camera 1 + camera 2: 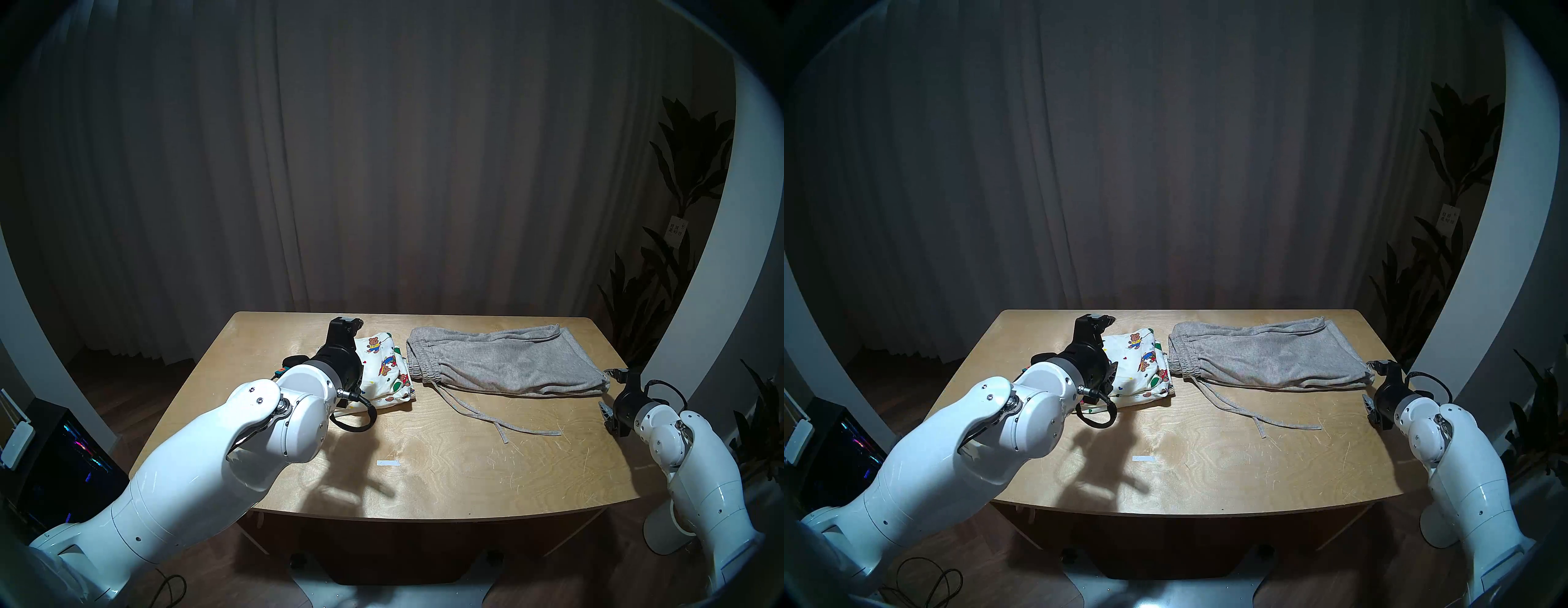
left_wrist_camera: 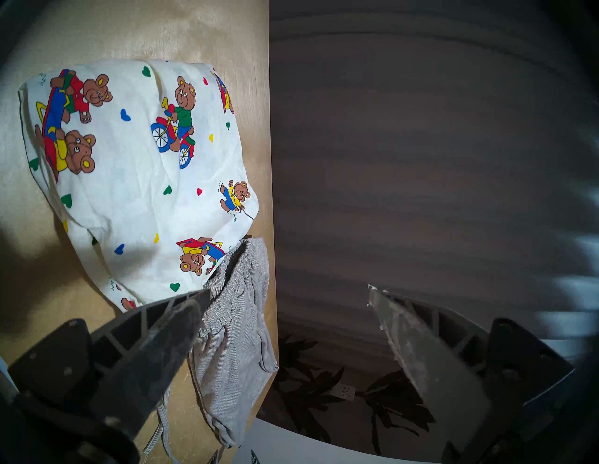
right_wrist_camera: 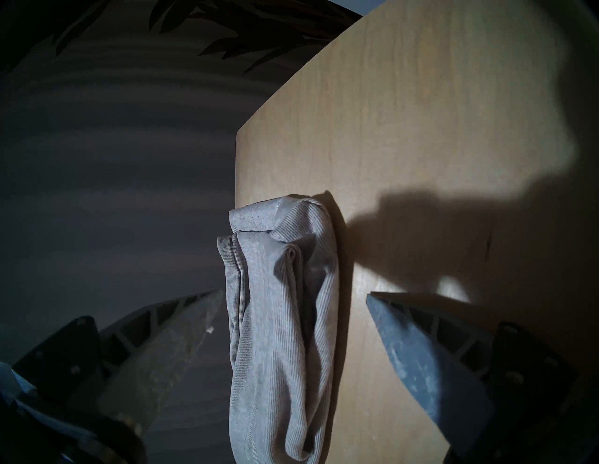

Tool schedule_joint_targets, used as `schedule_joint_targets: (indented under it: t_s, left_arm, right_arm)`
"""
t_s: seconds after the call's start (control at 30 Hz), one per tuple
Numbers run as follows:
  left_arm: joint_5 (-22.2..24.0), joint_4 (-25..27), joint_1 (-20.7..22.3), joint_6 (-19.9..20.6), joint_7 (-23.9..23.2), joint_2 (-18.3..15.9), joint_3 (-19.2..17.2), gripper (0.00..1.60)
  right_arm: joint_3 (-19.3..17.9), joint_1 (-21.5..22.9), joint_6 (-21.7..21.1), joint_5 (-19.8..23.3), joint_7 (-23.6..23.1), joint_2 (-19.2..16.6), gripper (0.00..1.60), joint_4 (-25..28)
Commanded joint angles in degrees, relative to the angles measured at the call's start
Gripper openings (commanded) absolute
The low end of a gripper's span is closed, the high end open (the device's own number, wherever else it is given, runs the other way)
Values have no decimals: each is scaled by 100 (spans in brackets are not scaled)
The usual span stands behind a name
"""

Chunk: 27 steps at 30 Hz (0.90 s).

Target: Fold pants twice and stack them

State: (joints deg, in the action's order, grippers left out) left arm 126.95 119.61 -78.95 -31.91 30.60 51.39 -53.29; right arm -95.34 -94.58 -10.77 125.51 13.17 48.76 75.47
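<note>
Clearly my right hand (image 1: 607,392) gapes empty beside the limp, light grey shorts (image 1: 500,361); pinch their layered leg hems.

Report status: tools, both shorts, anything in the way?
Left tool open, empty, over bear-print shorts, folded. Right tool open, empty, at grey shorts' leg end. Drawstring trailing loose on table.

We see the wooden table (image 1: 424,467) bare across the lower half of the head view, apart from a small white strip (image 1: 388,463) near the middle. Toward the upper edge, the bear-print shorts (image 1: 390,369) and grey shorts (image 1: 500,361) lie just beside each other; the drawstring (image 1: 475,414) trails into the open area.
</note>
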Motion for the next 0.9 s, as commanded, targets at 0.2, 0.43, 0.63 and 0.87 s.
schedule_joint_targets:
  t_s: [0.2, 0.43, 0.63, 0.87]
  left_arm:
    - [-464, 346, 168, -614, 225, 98, 104, 160]
    - [-646, 464, 154, -852, 388, 60, 171, 160]
    - [-736, 601, 31, -977, 455, -72, 151, 160]
    - [-756, 655, -57, -1057, 424, -168, 121, 160]
  right_arm:
    - [469, 765, -3, -417, 152, -93, 160, -446]
    - [724, 1110, -19, -565, 117, 29, 160, -772]
    - [881, 1317, -38, -669, 48, 135, 160, -1000]
    - [1068, 1475, -43, -801, -88, 262, 160, -1178]
